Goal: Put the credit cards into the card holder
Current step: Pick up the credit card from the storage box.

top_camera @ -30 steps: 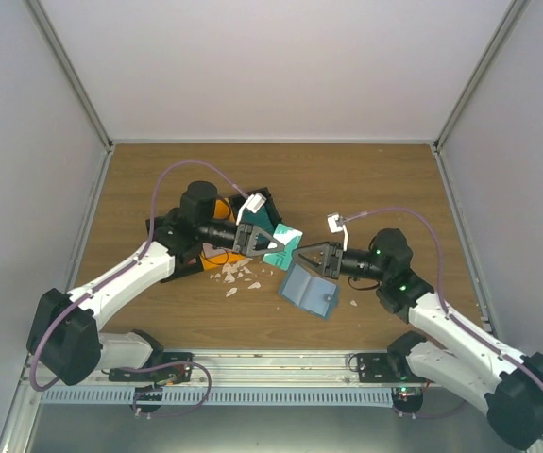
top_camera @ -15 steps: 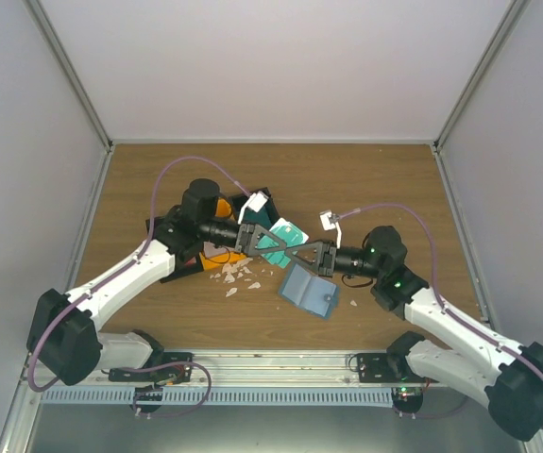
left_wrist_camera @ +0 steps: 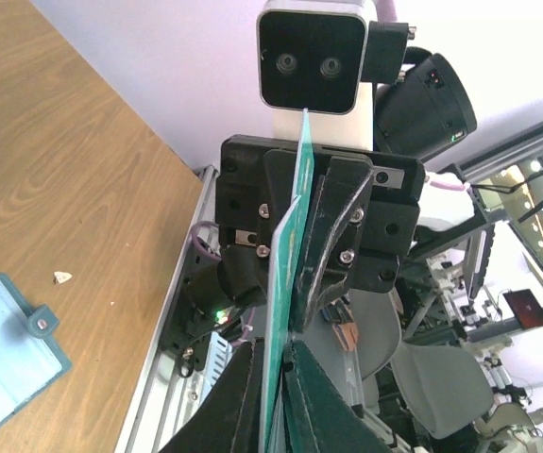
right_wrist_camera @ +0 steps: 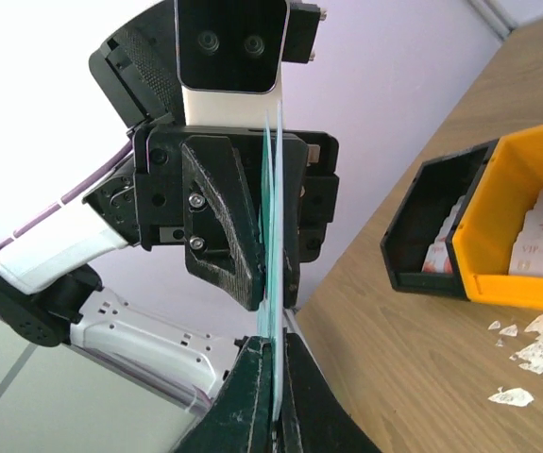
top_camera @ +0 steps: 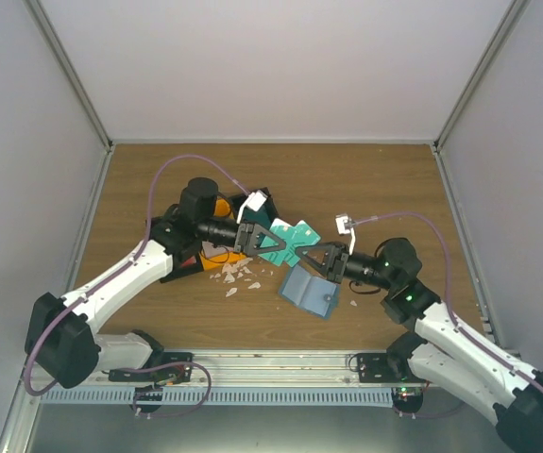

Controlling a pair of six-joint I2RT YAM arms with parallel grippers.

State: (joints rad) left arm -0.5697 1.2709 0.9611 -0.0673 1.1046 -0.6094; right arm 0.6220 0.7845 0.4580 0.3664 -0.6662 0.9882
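Observation:
A thin stack of teal credit cards (top_camera: pixel 290 236) hangs edge-up in the air between both grippers, above the table's middle. My left gripper (top_camera: pixel 269 243) pinches its left end, fingers close on either side of the cards (left_wrist_camera: pixel 285 274). From the right, my right gripper (top_camera: pixel 307 251) is shut on the other end, its fingers pressed against the cards (right_wrist_camera: pixel 271 236). The card holder (top_camera: pixel 307 291), a slate-blue wallet, lies open on the wood just below the right gripper; its tab corner shows in the left wrist view (left_wrist_camera: pixel 11 340).
A black-and-orange bin (top_camera: pixel 216 260) sits under the left arm; its orange compartment (right_wrist_camera: pixel 526 236) holds white cards with red marks. Small white scraps (top_camera: pixel 238 275) lie scattered in front of it. Grey walls enclose the table.
The right gripper, open a second ago, reached in and shut on the free end of the teal cards. The right arm has since drawn back rightward a little, the cards shifting with it.

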